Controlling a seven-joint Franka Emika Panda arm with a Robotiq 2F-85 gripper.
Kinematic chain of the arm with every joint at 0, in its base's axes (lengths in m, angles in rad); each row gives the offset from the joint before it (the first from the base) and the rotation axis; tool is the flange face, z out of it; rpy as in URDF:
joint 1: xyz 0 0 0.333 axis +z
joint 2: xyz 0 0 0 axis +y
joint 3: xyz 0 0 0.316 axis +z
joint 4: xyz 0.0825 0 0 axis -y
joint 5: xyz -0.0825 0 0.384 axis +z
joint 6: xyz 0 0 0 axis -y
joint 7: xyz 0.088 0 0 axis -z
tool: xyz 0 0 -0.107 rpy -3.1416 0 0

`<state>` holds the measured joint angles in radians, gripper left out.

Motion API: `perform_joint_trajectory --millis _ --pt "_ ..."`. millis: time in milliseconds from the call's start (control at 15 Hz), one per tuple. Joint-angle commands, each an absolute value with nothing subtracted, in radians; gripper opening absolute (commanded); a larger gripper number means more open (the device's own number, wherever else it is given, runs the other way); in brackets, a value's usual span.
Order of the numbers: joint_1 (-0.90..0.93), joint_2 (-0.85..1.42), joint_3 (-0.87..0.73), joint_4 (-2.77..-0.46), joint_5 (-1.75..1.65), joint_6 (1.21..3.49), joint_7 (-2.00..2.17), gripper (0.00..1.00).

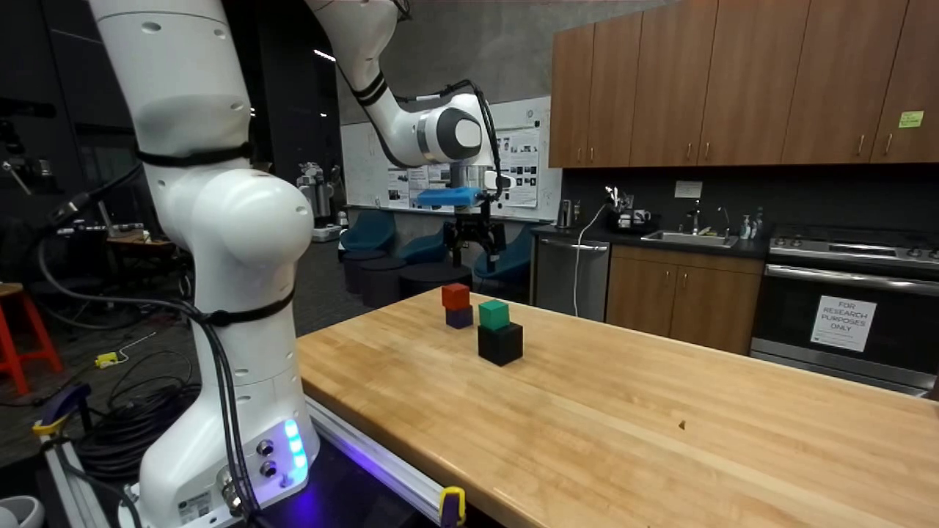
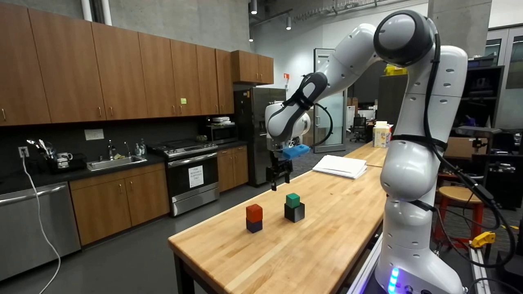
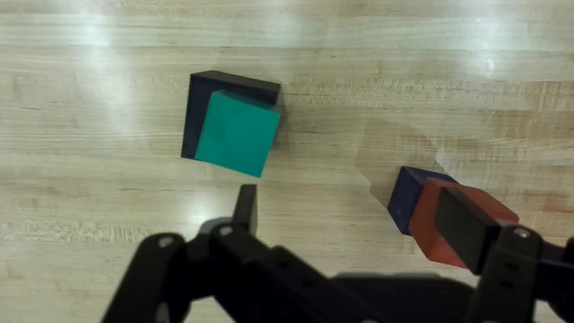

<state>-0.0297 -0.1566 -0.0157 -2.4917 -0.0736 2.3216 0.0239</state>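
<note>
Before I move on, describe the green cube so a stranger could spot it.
On the butcher-block table, find the big black cube. The smaller green cube sits on top; its colour sets it apart from the red cube nearby.

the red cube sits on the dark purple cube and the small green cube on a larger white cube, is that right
Not white: the small green cube sits on a larger black cube, as both exterior views show; the rest is right.

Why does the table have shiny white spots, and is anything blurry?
Wrist view: the table has pale glare, probably reflected light; the green block looks fairly crisp, the open jaws a bit soft. Both exterior views: blue lights glow on the robot's base.
</note>
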Motion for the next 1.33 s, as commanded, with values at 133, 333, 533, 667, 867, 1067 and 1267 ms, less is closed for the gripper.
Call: perform_joint_trajectory --millis 133,333,533,667,867,1067,1267 --pt "0.005 -0.211 0.020 -2.535 -0.084 2.298 0.023 1.00" --pt "0.024 -0.219 0.037 -2.552 -0.070 2.296 0.017 1.00" --pt "0.043 -0.224 0.055 -2.567 -0.067 2.296 0.015 1.00" --pt "0.055 -0.224 0.064 -2.573 -0.064 2.301 0.016 1.00" --pt "0.070 -0.220 0.081 -2.573 -0.058 2.296 0.032 1.00" --pt "0.076 -0.212 0.097 -2.571 -0.052 2.302 0.077 1.00" --pt "0.079 -0.198 0.112 -2.565 -0.037 2.300 0.131 1.00"
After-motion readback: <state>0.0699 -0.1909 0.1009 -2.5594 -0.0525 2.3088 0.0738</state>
